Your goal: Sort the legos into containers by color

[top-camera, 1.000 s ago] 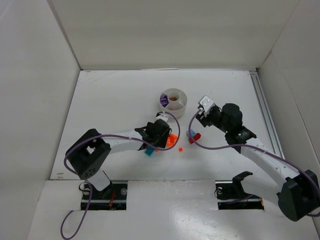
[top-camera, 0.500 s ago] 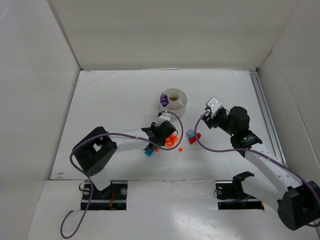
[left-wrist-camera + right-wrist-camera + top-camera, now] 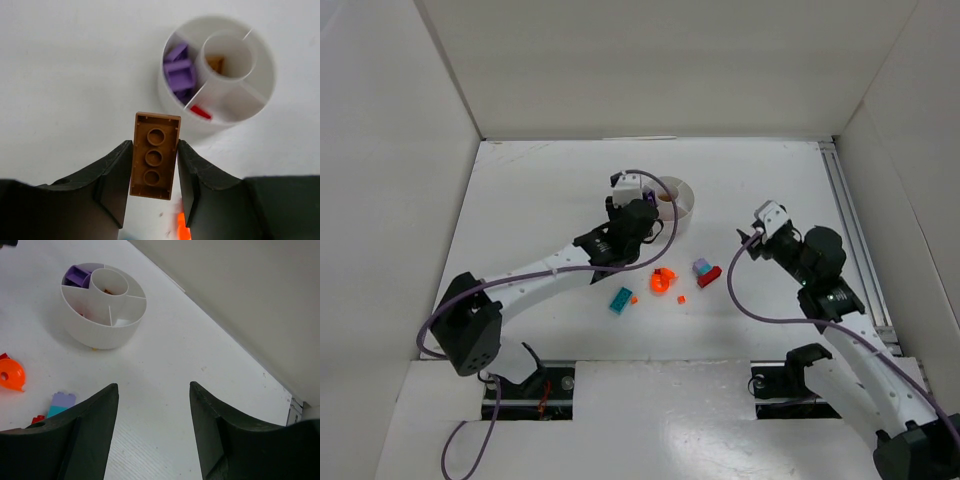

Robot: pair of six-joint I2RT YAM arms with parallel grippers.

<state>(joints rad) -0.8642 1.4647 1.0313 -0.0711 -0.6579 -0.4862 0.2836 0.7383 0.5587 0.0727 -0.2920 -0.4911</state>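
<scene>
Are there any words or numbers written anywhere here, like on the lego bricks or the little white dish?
None: no word, number or sign can be read in any view.
The brown brick held in the left gripper shows only round hollows on its underside.
The white dish is plain.
The loose orange piece and teal brick are too small to show any marking.
</scene>
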